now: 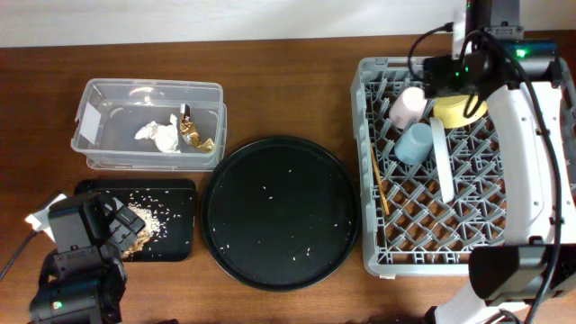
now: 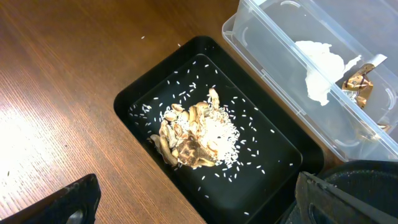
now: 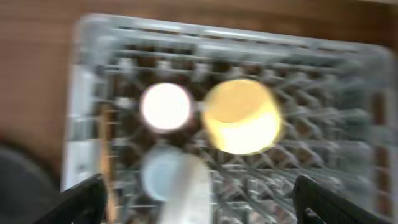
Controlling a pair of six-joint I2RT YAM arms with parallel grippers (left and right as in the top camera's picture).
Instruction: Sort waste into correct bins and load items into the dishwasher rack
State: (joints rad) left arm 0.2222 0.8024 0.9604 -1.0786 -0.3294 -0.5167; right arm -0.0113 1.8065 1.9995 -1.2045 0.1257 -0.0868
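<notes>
The grey dishwasher rack holds the pink cup, the light-blue cup, the yellow bowl, the plate on edge and the chopsticks. My right gripper is open and empty above the rack; its view is blurred. The clear tub holds the white tissue and the foil wrapper. The small black tray holds the food scraps. My left gripper is open and empty above this tray's near edge.
The large round black tray lies between the bins and the rack, with scattered rice grains on it. Rice also speckles the small tray.
</notes>
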